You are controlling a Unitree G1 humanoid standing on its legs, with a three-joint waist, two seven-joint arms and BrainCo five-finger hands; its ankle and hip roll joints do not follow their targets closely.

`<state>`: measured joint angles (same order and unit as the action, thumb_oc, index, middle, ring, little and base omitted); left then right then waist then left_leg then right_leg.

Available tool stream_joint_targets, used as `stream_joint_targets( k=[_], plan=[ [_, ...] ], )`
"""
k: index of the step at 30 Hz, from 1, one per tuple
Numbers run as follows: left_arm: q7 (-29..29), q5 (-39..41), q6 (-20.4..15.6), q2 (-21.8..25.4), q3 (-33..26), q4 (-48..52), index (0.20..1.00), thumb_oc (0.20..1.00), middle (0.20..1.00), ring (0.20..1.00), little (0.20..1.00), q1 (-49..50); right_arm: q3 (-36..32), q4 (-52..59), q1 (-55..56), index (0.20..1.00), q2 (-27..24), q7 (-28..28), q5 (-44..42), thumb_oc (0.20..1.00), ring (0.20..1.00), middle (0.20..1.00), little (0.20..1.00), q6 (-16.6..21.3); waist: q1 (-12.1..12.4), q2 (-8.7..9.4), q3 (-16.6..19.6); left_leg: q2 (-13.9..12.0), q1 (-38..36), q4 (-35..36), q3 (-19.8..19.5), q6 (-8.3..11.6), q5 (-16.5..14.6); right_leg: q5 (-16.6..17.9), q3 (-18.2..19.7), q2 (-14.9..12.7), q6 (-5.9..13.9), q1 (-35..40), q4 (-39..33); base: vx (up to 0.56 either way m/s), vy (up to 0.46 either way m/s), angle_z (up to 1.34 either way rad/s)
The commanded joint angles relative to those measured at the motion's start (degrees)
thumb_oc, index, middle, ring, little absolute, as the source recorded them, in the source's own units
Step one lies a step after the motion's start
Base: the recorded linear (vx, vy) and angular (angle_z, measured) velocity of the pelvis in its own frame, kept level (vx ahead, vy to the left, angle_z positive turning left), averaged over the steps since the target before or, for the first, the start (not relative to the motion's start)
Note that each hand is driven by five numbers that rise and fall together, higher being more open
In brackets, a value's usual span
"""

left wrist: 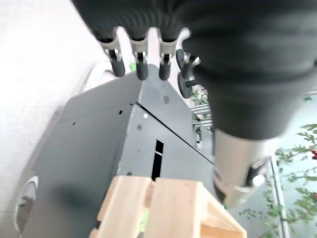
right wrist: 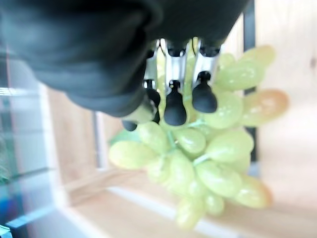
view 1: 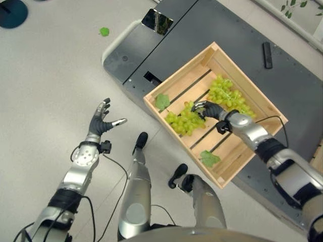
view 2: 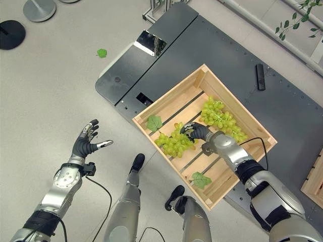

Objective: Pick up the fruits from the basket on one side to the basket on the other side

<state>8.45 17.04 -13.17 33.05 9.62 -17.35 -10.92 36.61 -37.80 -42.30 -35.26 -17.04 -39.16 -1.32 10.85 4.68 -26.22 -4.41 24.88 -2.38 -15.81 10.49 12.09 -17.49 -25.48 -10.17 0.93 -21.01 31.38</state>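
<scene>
Setting: grey floor, dark platform point(view 1: 237, 45), wooden crate point(view 1: 275, 118) mid-frame.
Right hand point(view 1: 208, 109): fingers curled onto grapes point(view 1: 185, 121).
Left hand point(view 1: 101, 121): splayed, empty, lower left.
Handling: soft, fragile; lift by stem.

We see two silver-grey arms with smooth rounded metal shells, broken by black bands at the joints. Each wrist and the back of each robot hand sits under a dark ribbed cover. The left robot hand point(view 1: 99, 121) and the right robot hand point(view 2: 196, 131) both have silver fingers point(left wrist: 138, 59) ending in dark rounded tips. A small black block is fixed at each wrist.
</scene>
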Motion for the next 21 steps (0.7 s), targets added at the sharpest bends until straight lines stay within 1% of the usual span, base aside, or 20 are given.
stream_joint_targets(
  k=[1,3,6,10,13,16,19,21],
  plan=[
    [-0.8,1.0,-2.6,0.2,-0.9,0.8,1.000,1.000,1.000,1.000,1.000,-2.8,-2.7,3.1,-4.5,0.200,-1.0,-0.6,-7.5,0.200,0.200,0.200,0.200,2.6,-0.1,0.88,-3.1,1.9,-6.8,0.4,3.1,-3.50,-5.3,12.8,0.7,-0.4,5.54,5.4,-16.0,-0.02,0.044,0.04],
    [-1.2,1.4,-2.6,0.4,-1.4,1.1,1.000,1.000,1.000,1.000,1.000,-1.6,-3.9,2.0,-4.3,0.200,-0.3,-0.1,-9.3,0.200,0.200,0.200,0.200,2.6,-0.3,0.68,-2.1,1.9,-7.3,0.1,3.7,-3.64,-5.7,13.3,1.4,-0.4,5.79,5.9,-16.8,-0.02,0.064,-0.02],
    [-1.4,1.4,-2.6,0.4,-1.4,0.9,1.000,1.000,1.000,1.000,1.000,-0.9,-5.4,2.2,-3.5,0.200,0.0,0.4,-10.6,0.200,0.200,0.200,0.200,2.3,-0.7,0.50,-1.4,1.8,-7.8,0.3,4.1,-3.65,-5.7,13.5,1.6,-0.6,5.92,6.5,-17.4,0.00,0.037,-0.14],
    [-1.7,1.7,-2.7,0.4,-1.3,0.9,1.000,1.000,1.000,1.000,1.000,0.0,-7.6,1.6,-3.0,0.200,0.9,1.6,-13.3,0.200,0.200,0.200,0.200,3.0,-1.4,0.10,-0.1,1.9,-8.8,0.2,5.0,-3.74,-6.2,14.1,2.0,-0.5,6.13,7.5,-18.8,0.01,0.042,-0.03],
    [-1.6,1.9,-2.7,0.8,-1.8,1.1,1.000,1.000,1.000,1.000,1.000,1.2,-8.9,1.3,-3.5,0.200,1.9,2.6,-15.1,0.200,0.200,0.200,0.200,3.2,-2.0,0.23,0.7,1.9,-9.4,-1.0,6.1,-4.11,-7.2,14.5,3.7,-0.5,6.23,7.7,-18.9,0.00,0.046,-0.14],
    [-1.7,2.1,-2.6,0.7,-2.1,1.2,1.000,1.000,1.000,1.000,1.000,1.8,-9.9,1.1,-3.6,0.200,2.1,3.1,-15.5,0.200,0.200,0.200,0.200,3.2,-2.4,0.16,1.1,1.9,-9.7,-1.2,6.6,-4.16,-7.4,14.5,4.2,-0.5,6.28,8.0,-19.2,0.01,0.031,-0.21],
    [-1.9,2.5,-2.6,0.4,-2.1,1.5,1.000,1.000,1.000,1.000,1.000,2.8,-12.6,2.2,-3.9,0.200,2.8,4.4,-18.6,0.200,0.200,0.200,0.200,4.1,-3.2,-0.09,1.9,1.8,-10.3,-1.4,7.4,-4.28,-7.9,14.6,4.7,-0.5,6.43,8.4,-19.6,0.02,0.026,-0.09],
    [-1.9,2.5,-2.5,0.4,-2.2,1.6,1.000,1.000,1.000,1.000,1.000,3.1,-13.3,2.9,-3.7,0.200,2.9,4.6,-19.1,0.200,0.200,0.200,0.200,4.4,-3.4,-0.16,2.2,1.8,-10.5,-1.5,7.6,-4.31,-8.0,14.6,4.8,-0.5,6.42,8.4,-19.5,0.01,0.028,-0.05]
  ],
)
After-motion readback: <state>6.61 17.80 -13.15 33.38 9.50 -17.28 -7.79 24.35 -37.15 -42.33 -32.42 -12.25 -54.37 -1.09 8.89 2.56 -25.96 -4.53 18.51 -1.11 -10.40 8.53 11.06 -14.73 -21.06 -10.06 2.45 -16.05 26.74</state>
